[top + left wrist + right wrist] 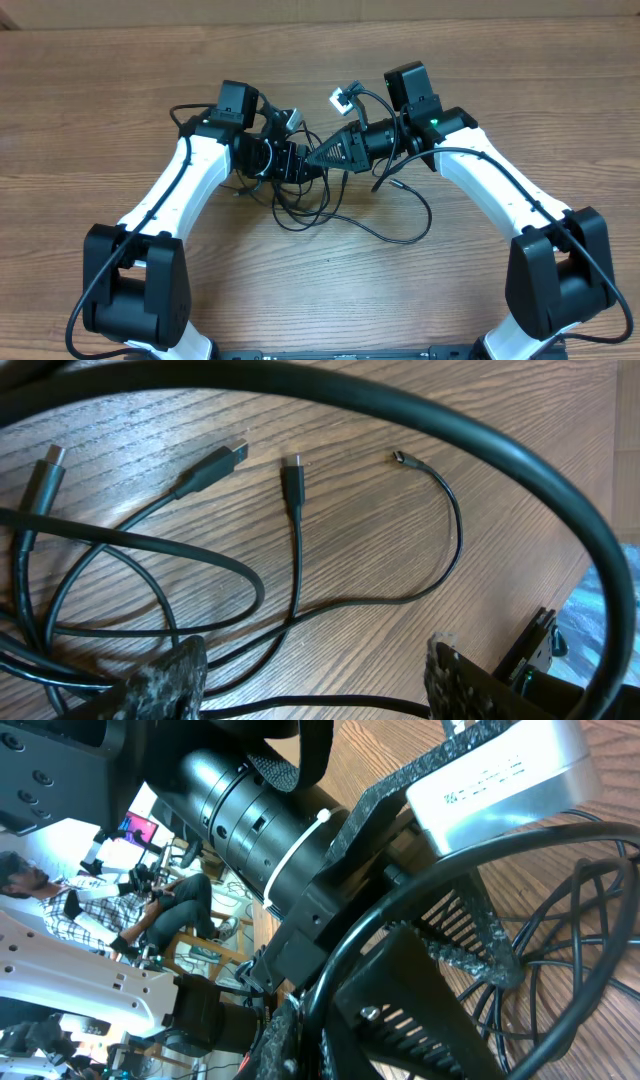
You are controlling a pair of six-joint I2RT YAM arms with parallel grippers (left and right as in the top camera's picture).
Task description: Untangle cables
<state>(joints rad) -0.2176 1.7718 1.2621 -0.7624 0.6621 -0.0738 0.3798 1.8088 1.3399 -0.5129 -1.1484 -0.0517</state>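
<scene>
The cables (325,205) lie as a loose black tangle on the wooden table, under and in front of both grippers. My left gripper (298,160) hangs over the tangle and is open. In the left wrist view one cable (320,705) runs across the wide gap between its fingers (165,680). Beyond it lie separate ends: a silver-tipped plug (47,465), a black flat plug (215,463), a small plug (292,468) and a tiny plug (400,457). My right gripper (320,155) points left and almost touches the left one. It is shut, and a black cable (420,910) arcs out from its jaws.
A white wrist camera on a cord sits behind the grippers. One long cable loop (415,225) reaches right toward the right arm. The left arm's wrist (260,820) fills much of the right wrist view. The table's far edge (320,22) meets brown cardboard.
</scene>
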